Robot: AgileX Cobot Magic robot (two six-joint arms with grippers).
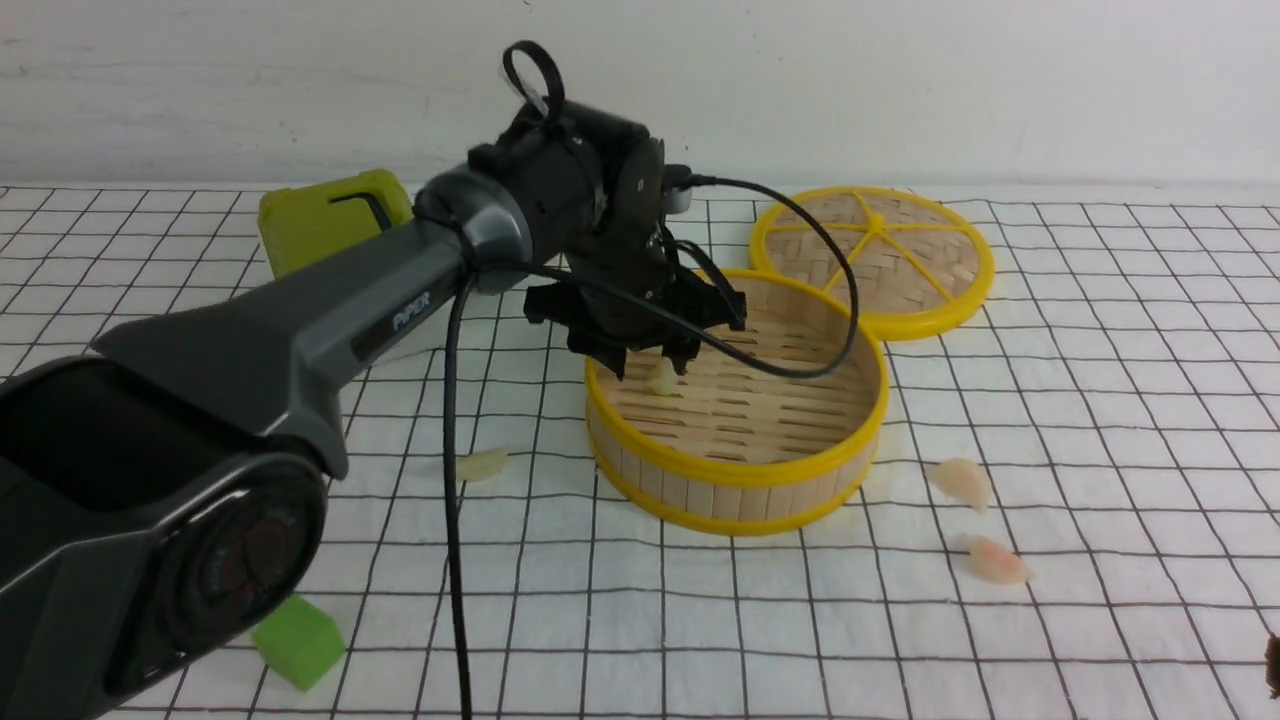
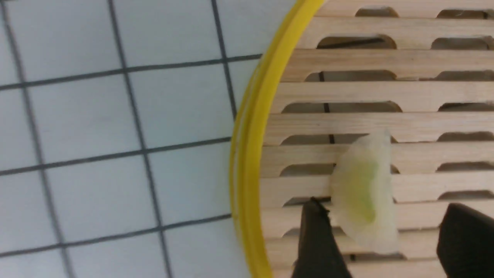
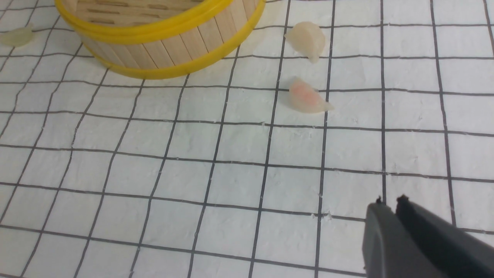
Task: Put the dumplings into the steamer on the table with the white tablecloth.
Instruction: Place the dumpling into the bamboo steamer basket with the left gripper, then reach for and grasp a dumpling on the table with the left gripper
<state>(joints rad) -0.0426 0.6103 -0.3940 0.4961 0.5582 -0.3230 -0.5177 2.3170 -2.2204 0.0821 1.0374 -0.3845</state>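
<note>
Because the green dumpling [image 2: 362, 193] looks soft, light and a little slick, it wants a gentle pinch across its plump middle, not its thin frilled edge. It appears to rest on the slatted floor of the steamer [image 2: 247, 154], between the parted left fingers [image 2: 316, 239] and closer to one of them. The right fingers [image 3: 386, 239] sit together, with two pinkish dumplings [image 3: 307, 98] on the table [image 3: 231, 173] well ahead of them.
</note>
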